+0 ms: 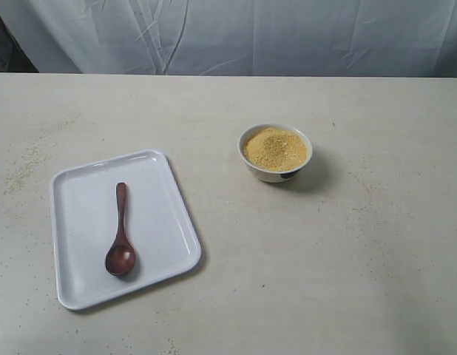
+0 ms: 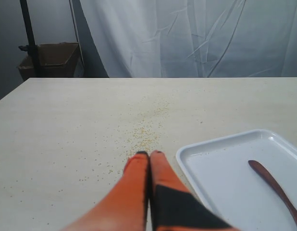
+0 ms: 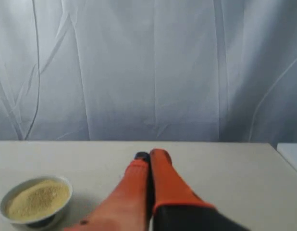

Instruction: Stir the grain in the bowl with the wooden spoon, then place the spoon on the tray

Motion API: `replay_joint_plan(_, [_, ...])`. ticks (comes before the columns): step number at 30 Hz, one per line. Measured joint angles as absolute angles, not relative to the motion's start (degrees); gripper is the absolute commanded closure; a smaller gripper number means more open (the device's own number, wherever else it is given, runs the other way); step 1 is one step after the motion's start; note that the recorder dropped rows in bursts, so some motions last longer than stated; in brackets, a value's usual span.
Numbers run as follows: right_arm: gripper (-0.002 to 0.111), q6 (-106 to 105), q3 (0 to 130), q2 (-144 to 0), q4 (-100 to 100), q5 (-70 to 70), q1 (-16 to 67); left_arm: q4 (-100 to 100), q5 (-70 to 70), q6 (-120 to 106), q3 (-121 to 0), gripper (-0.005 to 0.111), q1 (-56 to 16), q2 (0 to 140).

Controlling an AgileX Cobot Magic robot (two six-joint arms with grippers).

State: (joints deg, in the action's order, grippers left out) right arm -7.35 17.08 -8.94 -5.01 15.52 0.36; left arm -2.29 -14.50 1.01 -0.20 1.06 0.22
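The dark reddish-brown wooden spoon [image 1: 120, 234] lies on the white tray [image 1: 80, 285] at the table's left, its oval bowl toward the front; its handle [image 2: 276, 187] also shows in the left wrist view, on the tray [image 2: 220, 163]. The white bowl [image 1: 275, 171] with a dark mark stands right of centre, heaped with golden grain [image 1: 275, 149]; the bowl [image 3: 35, 219] and grain [image 3: 38, 198] also appear in the right wrist view. Neither arm shows in the exterior view. My left gripper [image 2: 149, 154] is shut and empty, beside the tray. My right gripper [image 3: 151, 155] is shut and empty, apart from the bowl.
Spilled grains [image 2: 146, 130] [image 1: 25, 166] are scattered on the table ahead of the left gripper and left of the tray. A white cloth [image 1: 236, 33] hangs behind the table. A cardboard box [image 2: 50, 57] and a dark pole [image 2: 30, 38] stand beyond the far corner.
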Motion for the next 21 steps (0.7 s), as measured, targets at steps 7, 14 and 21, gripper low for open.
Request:
replay_joint_plan(7, [0.109,-7.35,1.66,-1.00,-4.91,15.52,0.27,-2.29,-14.50,1.01,-0.20,0.107,1.06,0.22])
replay_joint_plan(14, [0.109,-7.35,0.20,-0.42,-4.56,17.72,0.27,-2.29,-14.50,1.01,-0.20,0.107,1.06,0.22])
replay_joint_plan(21, [0.109,-7.35,0.20,-0.42,-4.56,17.72,0.27,-2.29,-14.50,1.01,-0.20,0.107,1.06,0.22])
